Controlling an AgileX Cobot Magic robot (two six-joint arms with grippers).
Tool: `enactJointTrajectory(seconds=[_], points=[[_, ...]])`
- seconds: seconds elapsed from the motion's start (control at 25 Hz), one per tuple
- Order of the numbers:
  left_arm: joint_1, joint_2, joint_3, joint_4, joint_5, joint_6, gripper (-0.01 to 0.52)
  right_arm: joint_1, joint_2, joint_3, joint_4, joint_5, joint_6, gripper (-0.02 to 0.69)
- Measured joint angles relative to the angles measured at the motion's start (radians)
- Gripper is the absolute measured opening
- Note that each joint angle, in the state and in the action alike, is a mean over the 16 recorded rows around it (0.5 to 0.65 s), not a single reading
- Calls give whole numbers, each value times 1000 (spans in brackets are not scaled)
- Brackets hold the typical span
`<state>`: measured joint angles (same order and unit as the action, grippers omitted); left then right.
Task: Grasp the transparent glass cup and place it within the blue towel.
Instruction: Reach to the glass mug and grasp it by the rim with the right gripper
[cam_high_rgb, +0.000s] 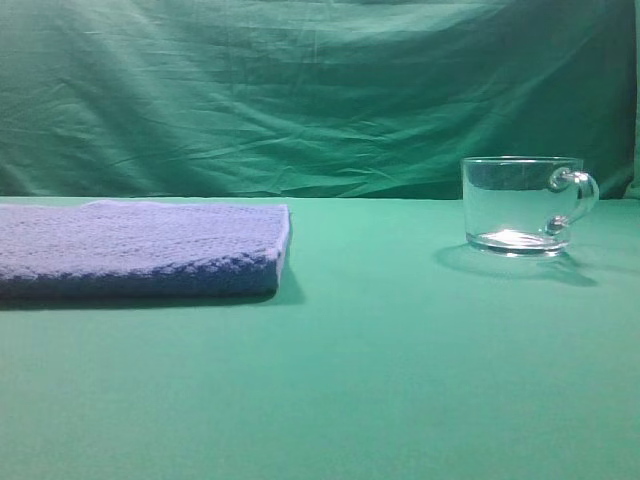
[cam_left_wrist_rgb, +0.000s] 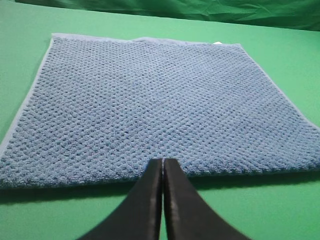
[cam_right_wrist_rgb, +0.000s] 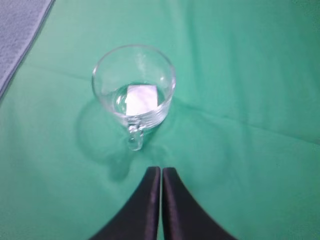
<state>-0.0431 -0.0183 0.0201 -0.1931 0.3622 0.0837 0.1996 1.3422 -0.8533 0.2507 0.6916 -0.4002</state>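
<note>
Transparent glass cup apart from blue towel

You find no readable text, label, brand, number or sign anywhere in these views, on any object or on the cloth.

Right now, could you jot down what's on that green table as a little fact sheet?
cup: transparent glass cup, upright, empty, on the green cloth
handle: points toward the right tool
towel: blue towel, folded flat, well apart from the cup
left tool: fingers pressed together, above the towel's near edge
right tool: fingers together, short of the cup, holding nothing
cup on towel: not yet
</note>
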Motion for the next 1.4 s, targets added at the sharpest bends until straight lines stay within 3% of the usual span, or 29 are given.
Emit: enactJointTrajectory(seconds=[0.32,0.44,0.52,0.6,1.08,1.2,1.4], points=[[0,0,0,0,0,0,0,16,209,-57,-5,-15,-1,461],[0,0,0,0,0,0,0,17,277,-90,-4,-27,-1,536],[0,0,0,0,0,0,0,19,319,-116,-4,-35,-1,549],[0,0,0,0,0,0,0,22,357,-143,-3,-43,-2,520],[0,0,0,0,0,1,0,42,465,-273,-1,-30,-11,152],[0,0,0,0,0,1,0,62,470,-322,-1,-10,-15,109],[0,0,0,0,0,2,0,135,476,-441,-2,21,-20,104]])
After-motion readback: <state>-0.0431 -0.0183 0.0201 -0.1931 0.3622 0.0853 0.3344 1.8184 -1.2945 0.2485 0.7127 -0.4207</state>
